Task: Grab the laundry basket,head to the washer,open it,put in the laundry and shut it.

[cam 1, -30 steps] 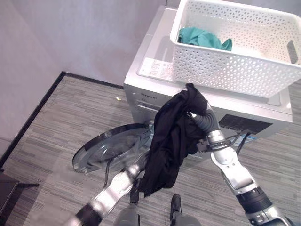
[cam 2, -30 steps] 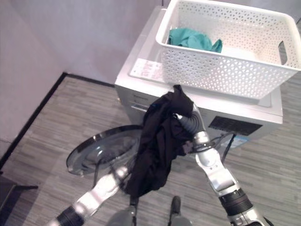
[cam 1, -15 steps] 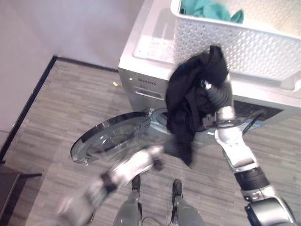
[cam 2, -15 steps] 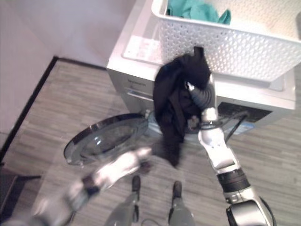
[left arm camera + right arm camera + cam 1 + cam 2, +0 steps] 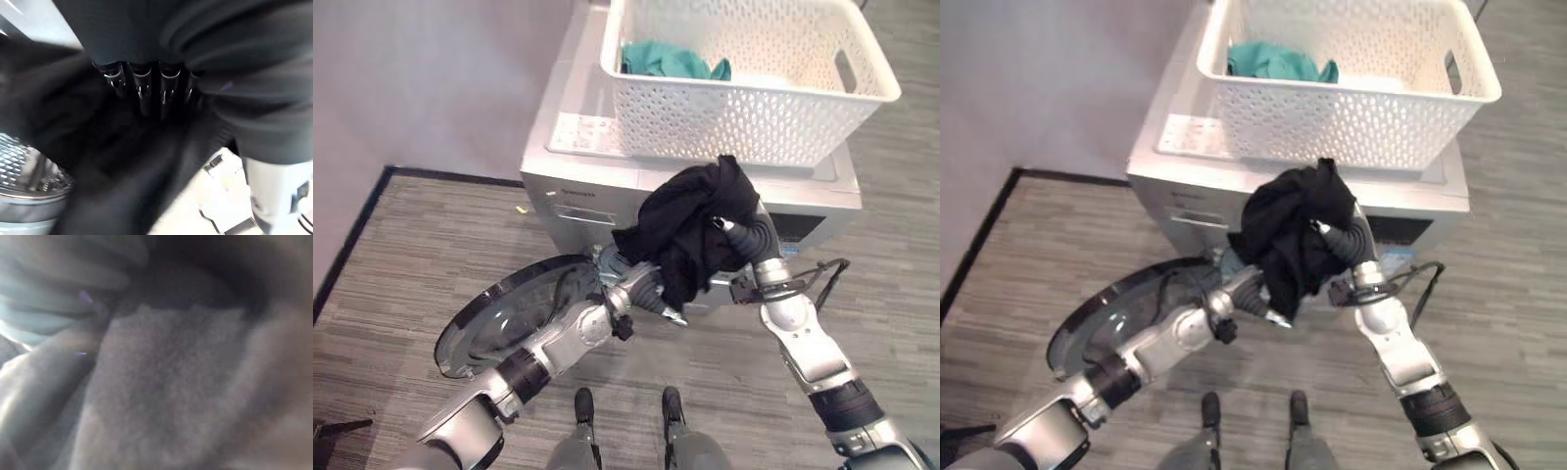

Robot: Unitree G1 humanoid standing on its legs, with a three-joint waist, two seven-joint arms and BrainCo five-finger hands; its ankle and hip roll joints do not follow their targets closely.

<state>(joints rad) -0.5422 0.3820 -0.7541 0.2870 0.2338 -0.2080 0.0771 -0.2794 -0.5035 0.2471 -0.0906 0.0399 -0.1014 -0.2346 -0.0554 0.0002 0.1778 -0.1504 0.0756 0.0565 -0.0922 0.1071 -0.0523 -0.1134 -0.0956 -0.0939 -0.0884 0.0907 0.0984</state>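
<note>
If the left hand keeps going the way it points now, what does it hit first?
Most likely the black garment bunched right ahead of the left hand; the washer front lies behind it, though depth is unclear.

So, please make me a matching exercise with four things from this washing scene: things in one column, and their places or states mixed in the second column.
Things:
1. white perforated plastic laundry basket
2. teal crumpled cloth
3. round glass washer door
4. black bunched garment

Places or states:
a. swung open, low over the floor
b. lying inside the basket
c. held up before the silver washing machine front
d. standing on top of the machine

Pairs: 1-d, 2-b, 3-a, 4-c
</note>
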